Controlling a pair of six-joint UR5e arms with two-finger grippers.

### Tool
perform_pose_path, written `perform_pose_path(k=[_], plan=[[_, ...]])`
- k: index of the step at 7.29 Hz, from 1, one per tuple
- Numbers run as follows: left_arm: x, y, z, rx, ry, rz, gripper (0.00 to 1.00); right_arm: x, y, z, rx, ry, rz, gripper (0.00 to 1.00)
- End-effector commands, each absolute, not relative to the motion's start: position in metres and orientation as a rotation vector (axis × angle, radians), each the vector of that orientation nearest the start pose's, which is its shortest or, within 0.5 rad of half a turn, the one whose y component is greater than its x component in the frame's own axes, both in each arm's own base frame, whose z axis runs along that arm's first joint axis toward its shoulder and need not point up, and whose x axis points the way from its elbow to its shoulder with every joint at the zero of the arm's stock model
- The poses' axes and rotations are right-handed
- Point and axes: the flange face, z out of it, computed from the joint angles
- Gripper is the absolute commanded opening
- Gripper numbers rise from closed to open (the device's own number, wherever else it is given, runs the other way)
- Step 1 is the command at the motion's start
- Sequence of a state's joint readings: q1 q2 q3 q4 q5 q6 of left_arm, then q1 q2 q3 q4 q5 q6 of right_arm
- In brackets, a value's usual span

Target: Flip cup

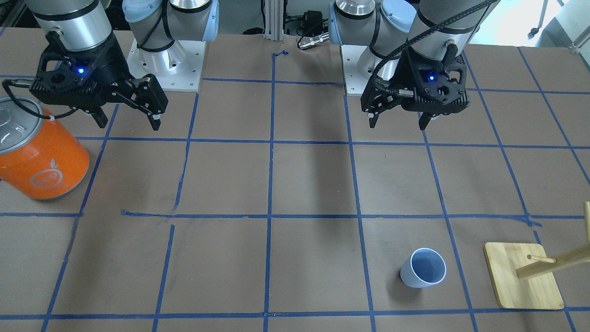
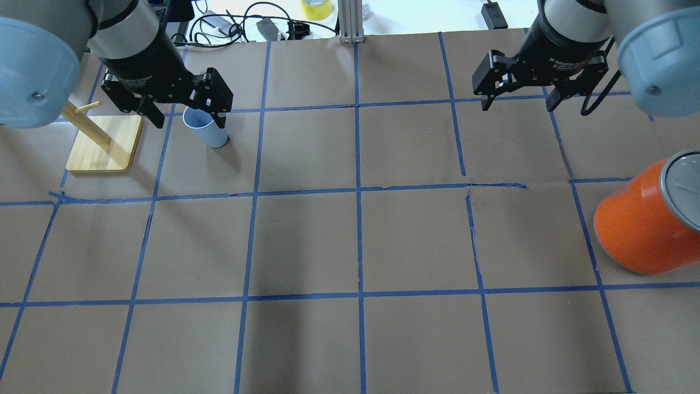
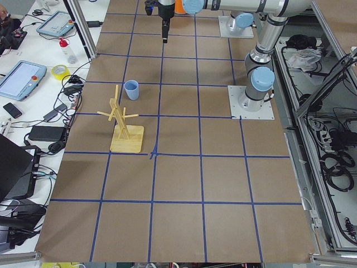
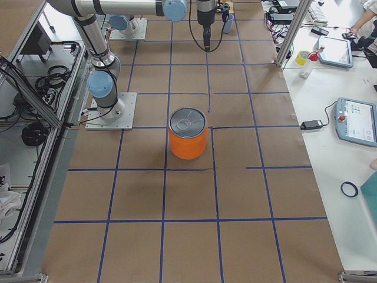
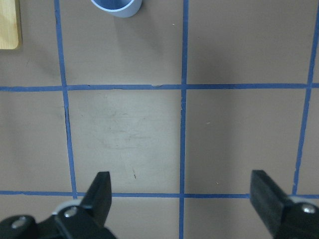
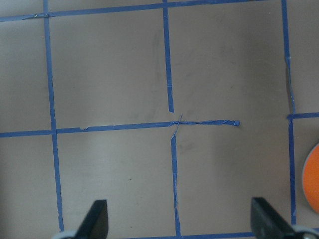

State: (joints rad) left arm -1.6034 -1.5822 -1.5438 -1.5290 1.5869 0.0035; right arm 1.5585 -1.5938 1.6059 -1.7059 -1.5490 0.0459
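While the cup (image 1: 423,268) stands mouth-up far left, the left gripper (image 1: 398,124) and right gripper (image 1: 129,124) hang wide open, empty.

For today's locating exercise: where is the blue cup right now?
In the front-facing view the cup stands mouth-up at lower right, on the robot's left side, beside but not touching the wooden stand's base.

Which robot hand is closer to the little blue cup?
Left. The left hand hangs a little way from the cup, not touching it. The right hand is far off on the other side, near the orange can.
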Motion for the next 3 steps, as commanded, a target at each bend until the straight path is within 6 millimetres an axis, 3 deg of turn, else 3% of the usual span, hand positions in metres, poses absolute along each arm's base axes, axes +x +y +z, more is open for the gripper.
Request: perform_pose_path(k=[1, 3], plan=[[-0.1503, -0.4958, 0.5005, 0.062, 3.134, -0.092, 1.0, 0.1303, -0.4951, 0.4967, 0.088, 3.109, -0.193, 1.0], [-0.1472, -0.4953, 0.5019, 0.057, 3.127, -0.094, 1.0, 0.1303, -0.495, 0.496, 0.086, 3.109, -0.19, 1.0]])
